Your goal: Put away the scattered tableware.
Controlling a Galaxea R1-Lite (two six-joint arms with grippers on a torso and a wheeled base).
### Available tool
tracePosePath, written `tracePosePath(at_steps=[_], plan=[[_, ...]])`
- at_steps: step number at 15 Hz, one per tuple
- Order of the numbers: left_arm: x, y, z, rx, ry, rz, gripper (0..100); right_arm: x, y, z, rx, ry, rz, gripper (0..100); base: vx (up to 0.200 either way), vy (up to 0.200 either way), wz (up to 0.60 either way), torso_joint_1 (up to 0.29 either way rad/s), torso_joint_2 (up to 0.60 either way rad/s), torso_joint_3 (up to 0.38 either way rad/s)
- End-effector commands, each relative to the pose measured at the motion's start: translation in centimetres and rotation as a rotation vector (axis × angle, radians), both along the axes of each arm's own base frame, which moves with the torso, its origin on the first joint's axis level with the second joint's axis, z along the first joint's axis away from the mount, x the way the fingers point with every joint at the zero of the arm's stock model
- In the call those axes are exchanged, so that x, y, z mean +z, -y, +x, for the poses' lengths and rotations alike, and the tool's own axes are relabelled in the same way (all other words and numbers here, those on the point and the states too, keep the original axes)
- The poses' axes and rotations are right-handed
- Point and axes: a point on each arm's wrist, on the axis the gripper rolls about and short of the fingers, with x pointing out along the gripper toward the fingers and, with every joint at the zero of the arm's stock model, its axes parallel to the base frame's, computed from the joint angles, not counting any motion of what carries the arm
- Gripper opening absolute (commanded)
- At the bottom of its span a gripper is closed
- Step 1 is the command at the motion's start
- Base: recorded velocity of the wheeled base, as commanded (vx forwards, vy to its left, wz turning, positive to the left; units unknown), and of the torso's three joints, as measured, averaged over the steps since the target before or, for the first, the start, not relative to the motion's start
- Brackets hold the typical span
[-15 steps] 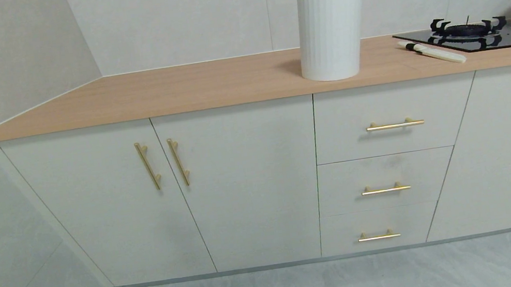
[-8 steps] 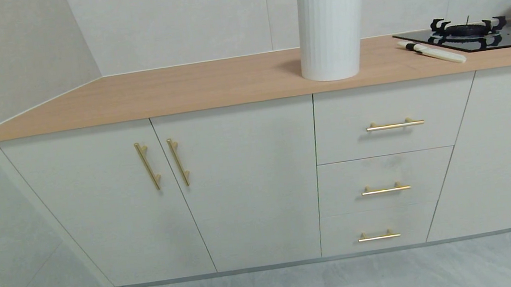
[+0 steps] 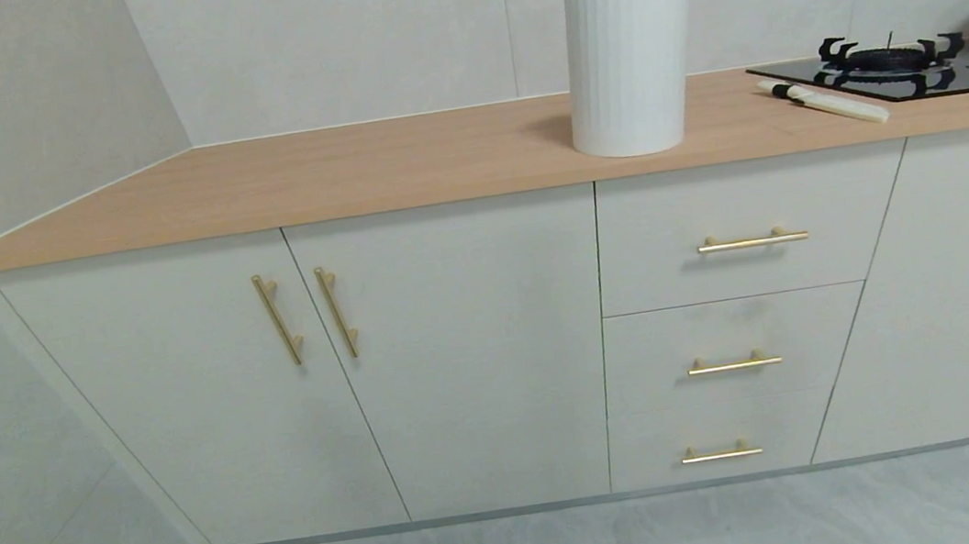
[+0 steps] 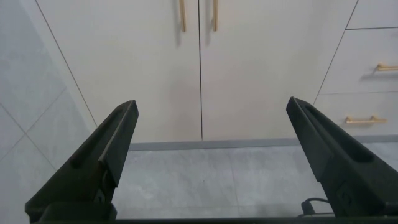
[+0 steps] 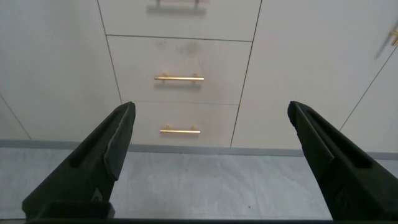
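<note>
1. Your loose piece of tableware, the knife [image 3: 819,100], lies on the counter [image 3: 297,179] at the right of the head view. It sits against the left edge of the hob [image 3: 903,68], to the right of the white ribbed canister [image 3: 627,60].
2. Its long axis runs diagonally, with the dark-banded end toward the upper left and the pale end toward the lower right.
3. Your left gripper [image 4: 211,107] is spread wide and empty, low down, facing the double cabinet doors [image 4: 199,62].
4. Your right gripper [image 5: 211,107] is equally spread and empty, facing the lower drawers [image 5: 179,78].
5. The knife lies above and to the right of both, so the right arm looks nearer. You likely need to raise it and close across the axis.
</note>
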Motion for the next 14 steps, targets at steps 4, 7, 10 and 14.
tracePosePath(at_steps=[4,7,10,14], plan=[[0.01,0.00,0.00,0.000,0.000,0.000,100,0.01,0.00,0.03,0.003,-0.004,-0.004,100,0.200,0.000,0.00,0.004,0.00,0.000],[0.01,0.00,0.00,-0.001,0.000,0.000,100,0.01,0.00,0.03,0.005,-0.004,-0.004,100,0.200,0.000,0.00,0.001,0.00,0.002],[0.01,0.00,0.00,0.000,0.000,0.000,100,0.01,-0.01,0.03,0.005,-0.004,-0.004,100,0.200,0.000,0.00,0.001,0.00,0.002],[0.01,0.00,0.00,-0.001,0.000,-0.002,100,0.01,-0.01,0.03,0.006,-0.004,-0.004,100,0.200,0.000,0.00,0.001,0.00,0.000]])
